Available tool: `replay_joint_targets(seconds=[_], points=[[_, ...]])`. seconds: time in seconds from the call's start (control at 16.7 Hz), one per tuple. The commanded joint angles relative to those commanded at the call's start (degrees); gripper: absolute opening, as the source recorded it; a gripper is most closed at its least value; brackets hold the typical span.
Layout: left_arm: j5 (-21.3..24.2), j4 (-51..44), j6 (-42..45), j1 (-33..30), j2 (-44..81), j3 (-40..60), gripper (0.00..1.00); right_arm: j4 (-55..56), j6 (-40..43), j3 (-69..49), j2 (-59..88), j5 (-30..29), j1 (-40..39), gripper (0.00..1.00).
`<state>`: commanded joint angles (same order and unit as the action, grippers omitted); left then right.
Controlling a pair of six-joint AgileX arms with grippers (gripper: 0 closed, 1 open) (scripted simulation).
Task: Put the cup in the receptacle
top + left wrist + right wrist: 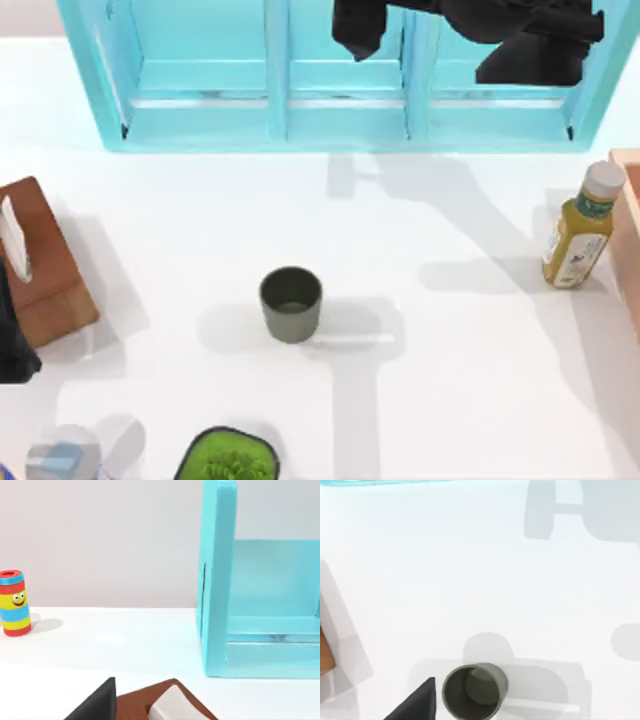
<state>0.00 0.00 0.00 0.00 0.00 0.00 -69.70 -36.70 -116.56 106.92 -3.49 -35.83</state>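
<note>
White tabletop (450,400) from above holds the upright dark olive-grey matte cup (291,303) near its middle, well apart from the turquoise open shelf unit (340,105); the right arm (480,35) hangs over that shelf. At the left edge, beside a brown tissue box (45,270), sits the left arm (12,345). Neither wrist view reveals whether its fingers are parted, but the right one looks down on the cup (474,690).

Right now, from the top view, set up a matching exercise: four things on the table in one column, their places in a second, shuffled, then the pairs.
Things:
1. small dark olive-grey handleless cup
2. yellow bottle with a white cap
3. black pot of green plant
4. brown tissue box

Places:
A. left edge of the table
B. near the table's middle
C. right side, beside a wooden box
D. bottom edge, below the cup

Pairs: 1-B, 2-C, 3-D, 4-A
</note>
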Motion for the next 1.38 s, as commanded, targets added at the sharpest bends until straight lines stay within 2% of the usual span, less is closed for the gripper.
replay_joint_targets(seconds=[0.36, 0.66, 1.14, 1.38], points=[[0.00, 0.00, 0.00, 0.00, 0.00, 0.00, 1.00, -19.00, -10.02, -31.76, 29.25, -0.96, -9.78, 1.00], [0.00, 0.00, 0.00, 0.00, 0.00, 0.00, 1.00, -28.34, -14.95, -47.08, 43.59, -1.40, -14.56, 1.00], [0.00, 0.00, 0.00, 0.00, 0.00, 0.00, 1.00, -29.64, -15.69, -49.31, 46.05, -1.43, -15.07, 1.00], [0.00, 0.00, 0.00, 0.00, 0.00, 0.00, 1.00, -24.27, -15.35, -42.77, 44.68, -1.43, -14.96, 1.00]])
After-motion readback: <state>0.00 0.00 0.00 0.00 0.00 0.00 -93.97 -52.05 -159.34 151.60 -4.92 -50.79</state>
